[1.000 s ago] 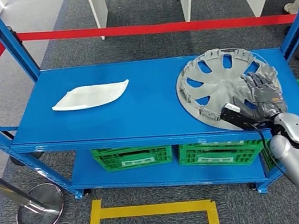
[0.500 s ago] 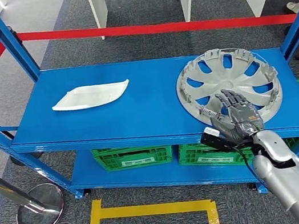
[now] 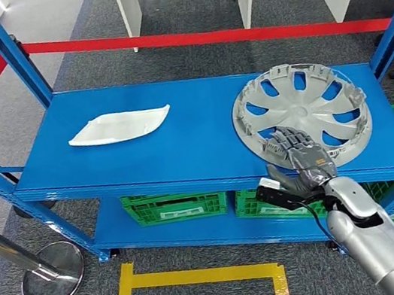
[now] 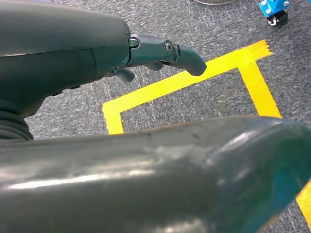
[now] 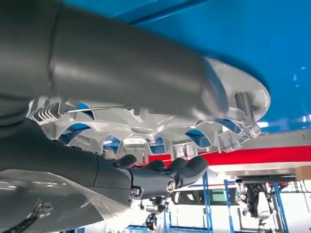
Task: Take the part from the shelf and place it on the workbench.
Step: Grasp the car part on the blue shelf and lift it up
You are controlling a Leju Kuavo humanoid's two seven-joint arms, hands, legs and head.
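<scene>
A big grey wheel cover [image 3: 303, 115] lies flat on the top board of a blue shelf [image 3: 203, 131], near its right end. It is round, with curved holes that show the blue board below. A white curved part [image 3: 120, 126] lies on the same board, well apart from the wheel cover, toward the left end.

The right hand [image 3: 299, 156] reaches over the front edge of the shelf and sits at the near rim of the wheel cover. Its fingers [image 3: 285, 143] are spread and lie over the near part of the cover. They are not closed around it. In the right wrist view the wheel cover [image 5: 154, 131] is close in front of the hand, and the dark fingers [image 5: 183, 170] stretch out straight beside its rim with a gap between them and the thumb.

The left hand [image 4: 110, 53] hangs low over grey carpet with yellow tape [image 4: 190, 80] on it. Its fingers [image 4: 176, 52] are stretched out and hold nothing.

Green crates [image 3: 172, 204] sit on the lower board of the shelf. A red band [image 3: 209, 37] runs across behind the shelf. A shiny round stand foot [image 3: 53, 274] rests on the floor at the left, and yellow tape [image 3: 200, 277] marks a box on the carpet in front.
</scene>
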